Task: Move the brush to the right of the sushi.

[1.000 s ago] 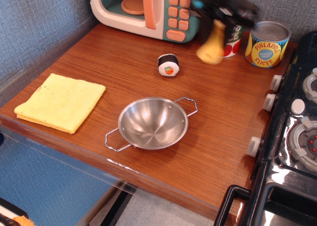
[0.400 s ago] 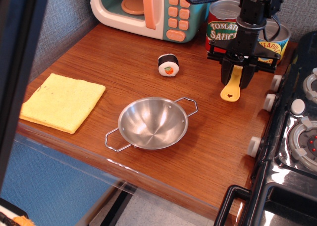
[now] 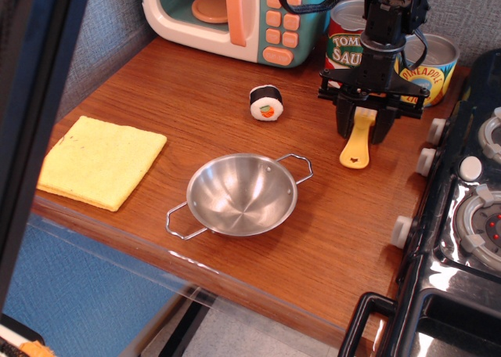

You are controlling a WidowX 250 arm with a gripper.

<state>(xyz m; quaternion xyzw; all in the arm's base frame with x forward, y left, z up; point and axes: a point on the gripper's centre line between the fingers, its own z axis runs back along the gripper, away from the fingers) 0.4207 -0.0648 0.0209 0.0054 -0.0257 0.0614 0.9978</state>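
The sushi [image 3: 266,102] is a small black-wrapped roll with white rice and an orange and green centre, lying on the wooden counter. The brush [image 3: 356,149] is yellow, its star-cutout handle end pointing toward me and resting on or just above the wood, to the right of the sushi. My gripper [image 3: 362,127] points straight down over the brush's head, with its black fingers [image 3: 345,124] close on either side of it. The bristles are hidden between the fingers.
A steel two-handled bowl [image 3: 241,194] sits front centre. A flat yellow cloth [image 3: 98,160] lies at the left. A toy microwave [image 3: 235,12] stands at the back, with a tomato sauce can [image 3: 343,44] and a pineapple can [image 3: 427,69] behind the gripper. A black stove [image 3: 470,192] borders the right edge.
The gripper came down from a blurred position near the cans, then shifted a little left and lower with the brush. The handle end now reaches the counter.
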